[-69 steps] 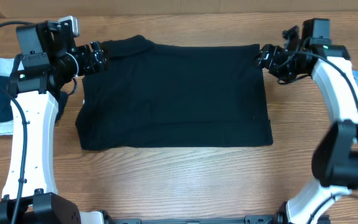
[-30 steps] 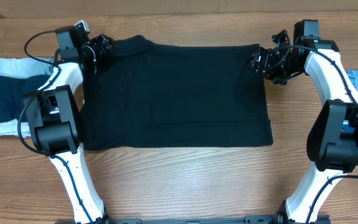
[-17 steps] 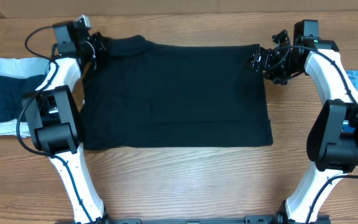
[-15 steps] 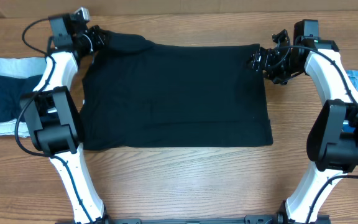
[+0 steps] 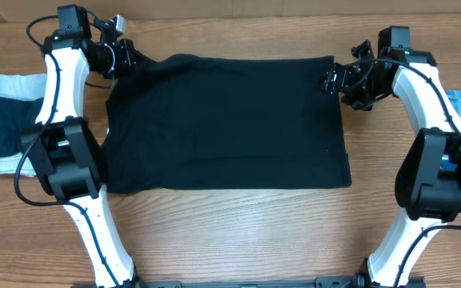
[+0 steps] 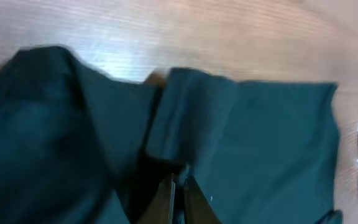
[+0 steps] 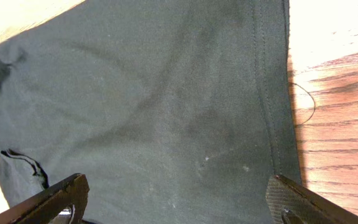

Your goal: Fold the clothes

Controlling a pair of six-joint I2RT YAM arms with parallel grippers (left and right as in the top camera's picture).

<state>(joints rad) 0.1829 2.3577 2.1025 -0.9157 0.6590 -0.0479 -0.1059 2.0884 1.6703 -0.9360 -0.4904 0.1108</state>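
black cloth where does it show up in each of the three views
Overhead: the black cloth lies spread flat across the middle of the picture.
Left wrist: it fills most of the frame, with a raised fold just above the shut left claw.
Right wrist: it fills most of the frame, its stitched hem running down the right side.
Shared landmark: the wooden table, bare beside the cloth's edge in every view.

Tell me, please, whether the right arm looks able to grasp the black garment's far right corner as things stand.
Probably yes: the right arm's open fingers hover above the black garment, short of that corner, and nothing lies between them and the cloth.
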